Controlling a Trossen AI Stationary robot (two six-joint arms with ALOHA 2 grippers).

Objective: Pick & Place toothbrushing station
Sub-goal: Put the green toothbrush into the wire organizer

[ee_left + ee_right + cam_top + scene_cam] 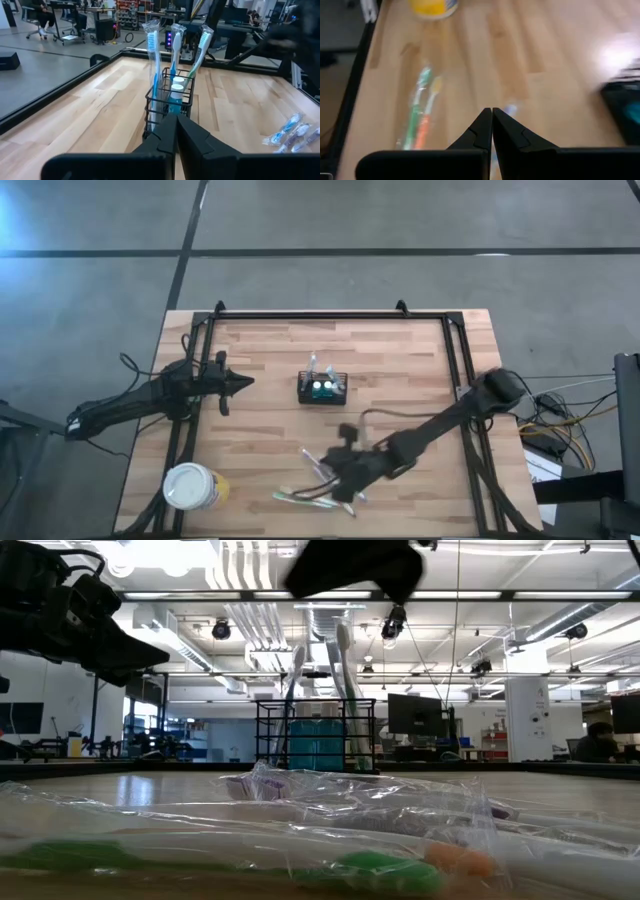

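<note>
The toothbrushing station [322, 388], a small black wire caddy, stands on its base at the table's middle. It holds upright toothbrushes and teal tubes, seen close in the left wrist view [170, 107] and in the low view [318, 745]. My left gripper [245, 382] is shut and points level at the caddy from the table's left, a short way off [176, 125]. My right gripper [345, 477] is shut and empty [492, 122]. It hangs above wrapped toothbrushes [315, 483] lying near the table's front edge.
A yellow cup with a white lid [192, 486] stands at the table's near left corner. Clear packets with green and orange toothbrushes [420, 110] lie flat on the wood. A black rail [330, 316] frames the table.
</note>
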